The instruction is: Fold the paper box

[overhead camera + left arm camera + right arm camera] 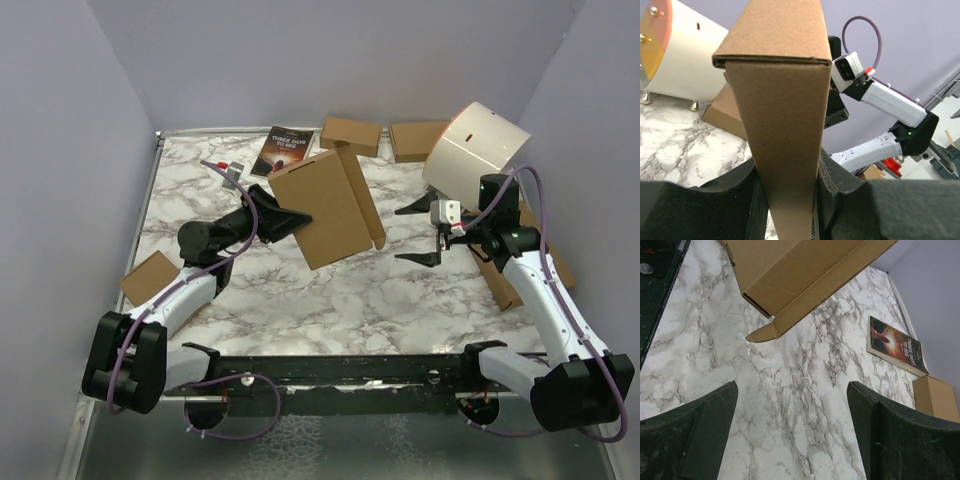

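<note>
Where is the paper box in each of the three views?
Top external: the paper box is mid-frame, tilted, held at its left edge by the left gripper.
Left wrist: the paper box fills the centre, seen edge-on.
Right wrist: the paper box spans the top edge, with one tab pointing down-left.
Shared landmark: the marbled tabletop, visible in all three views.

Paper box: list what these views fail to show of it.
- Top view: the box hides its own underside and part of the left jaws.
- Left wrist: its near side fills the frame, hiding its inside.
- Right wrist: the top edge cuts it off; only one corner shows.
</note>
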`<state>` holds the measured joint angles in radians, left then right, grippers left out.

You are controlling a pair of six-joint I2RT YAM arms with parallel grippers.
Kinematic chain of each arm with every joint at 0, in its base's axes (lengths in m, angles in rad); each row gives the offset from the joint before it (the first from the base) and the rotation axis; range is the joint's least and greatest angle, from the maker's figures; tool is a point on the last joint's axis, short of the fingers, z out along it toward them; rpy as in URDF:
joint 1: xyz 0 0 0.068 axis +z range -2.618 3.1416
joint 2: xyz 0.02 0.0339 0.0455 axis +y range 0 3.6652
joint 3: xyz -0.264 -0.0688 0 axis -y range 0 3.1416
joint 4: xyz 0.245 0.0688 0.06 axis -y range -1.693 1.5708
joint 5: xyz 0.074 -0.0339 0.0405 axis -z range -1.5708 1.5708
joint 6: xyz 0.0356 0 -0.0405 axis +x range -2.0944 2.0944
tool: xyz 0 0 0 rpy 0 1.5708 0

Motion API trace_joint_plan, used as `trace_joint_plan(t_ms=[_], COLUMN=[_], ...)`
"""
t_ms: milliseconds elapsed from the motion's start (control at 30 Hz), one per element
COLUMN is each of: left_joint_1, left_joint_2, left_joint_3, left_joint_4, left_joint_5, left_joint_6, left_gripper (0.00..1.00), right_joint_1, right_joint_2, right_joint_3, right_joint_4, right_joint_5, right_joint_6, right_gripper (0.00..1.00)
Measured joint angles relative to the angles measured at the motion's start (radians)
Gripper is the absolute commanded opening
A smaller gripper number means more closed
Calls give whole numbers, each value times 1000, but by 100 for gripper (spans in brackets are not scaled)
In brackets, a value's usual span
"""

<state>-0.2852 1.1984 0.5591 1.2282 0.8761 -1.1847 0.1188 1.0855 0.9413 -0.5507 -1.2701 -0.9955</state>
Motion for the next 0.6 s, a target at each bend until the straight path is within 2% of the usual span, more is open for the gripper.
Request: trace_joint_plan(t_ms=[333, 600], left_joint_1=[0, 0], left_joint_2=[63, 74], left_joint_3=[0, 0], left_joint_4=[142, 174], left_joint_5=[14, 14], left_joint_6=[-102, -119], left_gripper=[0, 0], right_joint_1=[54, 137], right_joint_2=[0, 0], right_joint_3=[0, 0], right_joint_4=[84, 153], right_joint_5=[-18, 3], right_joint_6=[78, 158], right_gripper=[69, 60])
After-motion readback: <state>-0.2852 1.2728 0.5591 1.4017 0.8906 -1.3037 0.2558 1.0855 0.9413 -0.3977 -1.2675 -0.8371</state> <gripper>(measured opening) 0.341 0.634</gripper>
